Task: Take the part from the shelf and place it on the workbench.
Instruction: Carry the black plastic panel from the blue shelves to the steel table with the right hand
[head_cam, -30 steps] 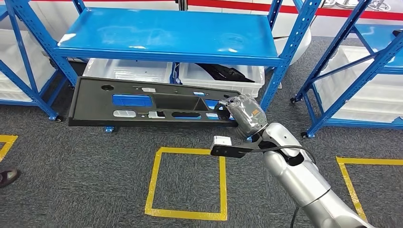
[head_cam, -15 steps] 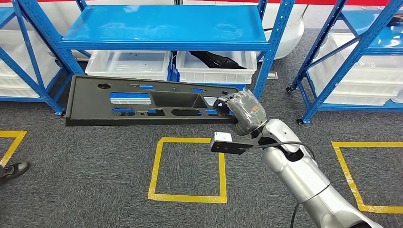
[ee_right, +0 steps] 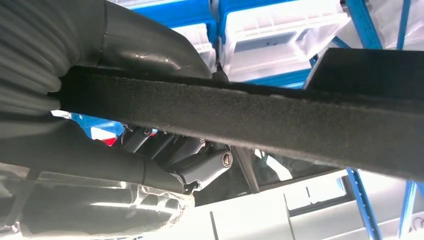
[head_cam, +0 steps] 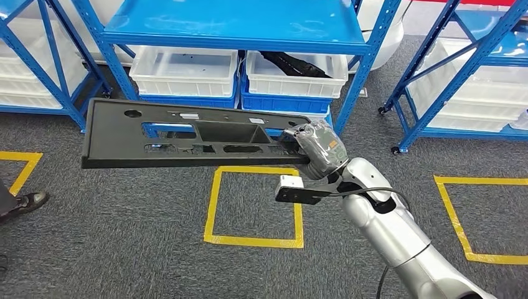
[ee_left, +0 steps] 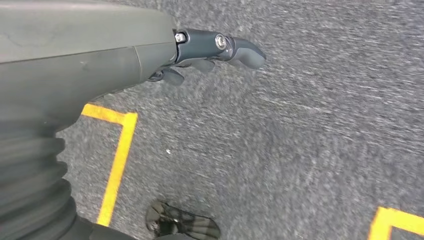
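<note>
A long black plastic panel (head_cam: 187, 134) with several cut-outs hangs level in the air in front of the blue shelf (head_cam: 236, 25). My right hand (head_cam: 314, 146) grips its right end, and the panel stretches away to the left. In the right wrist view the panel's edge (ee_right: 250, 115) runs across the picture with my right hand (ee_right: 165, 155) wrapped around it, fingers (ee_right: 205, 167) underneath. My left hand (ee_left: 200, 52) hangs above the grey carpet, holding nothing, its fingers loosely curled.
White bins (head_cam: 183, 71) stand under the blue shelf; one bin (head_cam: 296, 75) holds a dark part. A second blue rack (head_cam: 461, 68) stands at the right. Yellow tape squares (head_cam: 255, 202) mark the carpet. A person's shoe (head_cam: 22, 202) is at the left edge.
The camera has moved: the shelf and bins have slid up and apart from me, and the tape squares shifted. My right hand still holds the panel the same way.
</note>
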Available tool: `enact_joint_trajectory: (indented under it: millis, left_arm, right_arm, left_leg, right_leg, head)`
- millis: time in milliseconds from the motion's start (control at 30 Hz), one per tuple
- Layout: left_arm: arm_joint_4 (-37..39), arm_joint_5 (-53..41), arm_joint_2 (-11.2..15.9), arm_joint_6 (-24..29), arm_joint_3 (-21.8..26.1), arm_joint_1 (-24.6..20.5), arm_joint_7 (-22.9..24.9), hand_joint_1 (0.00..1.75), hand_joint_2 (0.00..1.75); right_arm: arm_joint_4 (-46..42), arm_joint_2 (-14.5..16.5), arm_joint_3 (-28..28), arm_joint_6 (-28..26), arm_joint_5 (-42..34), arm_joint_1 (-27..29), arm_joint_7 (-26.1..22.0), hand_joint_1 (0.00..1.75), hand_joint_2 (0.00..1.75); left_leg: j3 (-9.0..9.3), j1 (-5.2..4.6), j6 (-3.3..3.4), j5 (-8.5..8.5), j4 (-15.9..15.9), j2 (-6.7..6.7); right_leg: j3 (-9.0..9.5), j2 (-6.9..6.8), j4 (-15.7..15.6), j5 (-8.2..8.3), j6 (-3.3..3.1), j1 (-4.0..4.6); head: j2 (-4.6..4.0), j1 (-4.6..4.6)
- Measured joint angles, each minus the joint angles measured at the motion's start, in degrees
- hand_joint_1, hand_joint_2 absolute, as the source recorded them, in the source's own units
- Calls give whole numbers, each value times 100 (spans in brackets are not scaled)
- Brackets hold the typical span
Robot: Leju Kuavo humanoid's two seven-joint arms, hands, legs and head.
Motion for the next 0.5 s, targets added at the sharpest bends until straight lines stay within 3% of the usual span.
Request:
enact_joint_trajectory:
  millis: [33, 67, 133, 200, 233, 300, 333, 367, 433, 467, 500]
  left_arm:
    - [0, -1, -1, -2, 0, 0, 0, 0, 175]
    - [0, -1, -2, -5, 0, 0, 0, 0, 175]
    - [0, -2, -23, -11, 0, -1, 0, 0, 175]
    - [0, -5, -42, -15, 2, -2, -1, 0, 175]
    - [0, -7, -42, -17, 3, -2, -1, 0, 175]
    - [0, -8, -37, -23, 6, 3, -2, 0, 175]
    - [0, -8, -35, -30, 7, 8, -2, 0, 175]
    - [0, -8, -32, -38, 9, 12, 1, 0, 175]
    - [0, -8, -27, -49, 11, 16, 5, 0, 175]
    - [0, -8, -24, -51, 12, 15, 7, 0, 175]
    - [0, -8, -19, -51, 14, 15, 7, 0, 175]
  right_arm:
    - [0, 1, -1, 5, -10, 2, 2, 175, 175]
    - [0, 3, -1, 10, -17, 2, 4, 175, 175]
    - [-4, 7, -10, 14, -27, 0, 7, 175, 175]
    - [-14, 19, -30, 29, -37, -5, 7, 175, 175]
    - [-20, 26, -36, 45, -41, -6, 7, 175, 175]
    - [-27, 40, -38, 82, -31, -5, 7, 175, 175]
    - [-30, 54, -36, 97, -18, -5, 8, 175, 175]
    - [-32, 73, -34, 111, -1, -2, 9, 175, 175]
    - [-34, 108, -33, 141, 28, 0, 13, 175, 175]
    - [-35, 122, -32, 161, 40, 3, 17, 175, 175]
    - [-35, 132, -29, 175, 50, 5, 23, 175, 175]
  left_leg:
    - [-74, -26, 8, 60, 2, -1]
    - [-137, -53, 11, 117, 2, -3]
    - [-224, -87, 0, 219, 2, -7]
    - [-272, -79, -46, 325, -15, -1]
    - [-289, -69, -80, 383, -31, 2]
    - [-335, -51, -148, 396, -33, -8]
    - [-380, -44, -181, 247, 59, -16]
    - [-442, -32, -212, -8, 253, -22]
    - [-590, 15, -282, -633, 938, -22]
    - [-641, 40, -322, -794, 1298, -21]
    - [-650, 69, -364, -799, 1567, -20]
  right_leg:
    - [134, 4, -35, 91, 32, 25]
    - [369, 9, -273, 221, 41, 57]
    - [973, 19, -1123, 306, -67, 143]
    - [1346, 32, -1732, 220, -187, 215]
    - [1401, 35, -1844, 214, -215, 235]
    - [1334, 24, -1901, 337, -263, 189]
    - [1288, 12, -1930, 412, -310, 145]
    - [1233, 0, -1952, 485, -351, 102]
    - [1090, -12, -1945, 618, -404, 82]
    - [1007, -16, -1939, 683, -397, 78]
    - [919, -21, -1928, 747, -378, 68]
  head:
    - [0, 2]
    - [0, 4]
    - [0, -3]
    - [0, -17]
    - [0, -19]
    - [0, -17]
    - [0, -21]
    - [0, -36]
    - [0, -55]
    - [0, -60]
    - [0, -57]
